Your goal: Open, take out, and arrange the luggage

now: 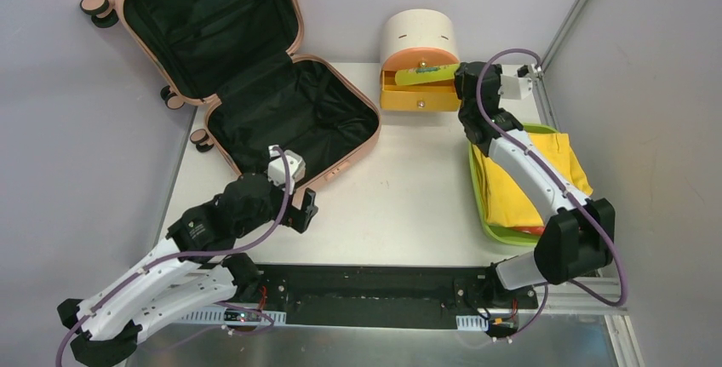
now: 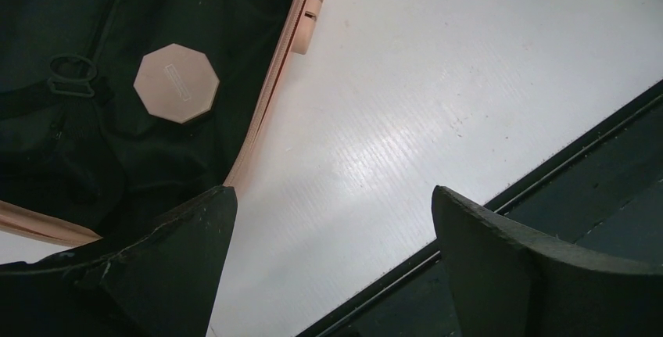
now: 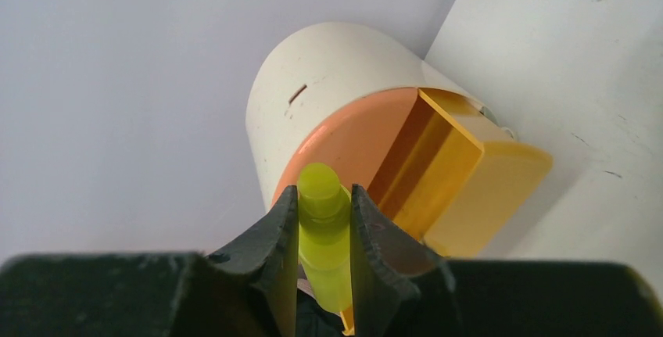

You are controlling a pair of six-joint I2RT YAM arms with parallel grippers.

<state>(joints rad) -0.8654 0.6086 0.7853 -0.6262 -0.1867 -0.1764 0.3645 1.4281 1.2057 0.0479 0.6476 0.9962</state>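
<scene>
Hanging over the pulled-out yellow drawer of the cream drawer unit at the far middle of the table, the right gripper is pinching a lime-green tube between its jaws, with the tube's rounded end sticking out past the fingertips. It is holding the tube along the drawer's width, presumably so that it can drop straight in.

The luggage is lying at the far left, already opened. One half is resting flat on the table with its black lining facing up. The other half is standing up behind it, which is leaving the inside free to reach into. Nothing loose is showing in the flat half; only a peach octagonal disc is sitting on the lining.

The left gripper is waiting just beside the suitcase's near right rim, over bare table, with its jaws spread wide and empty, seemingly keeping clear. At the right, a lime-green tray is holding folded yellow cloth, apparently sorted there.
</scene>
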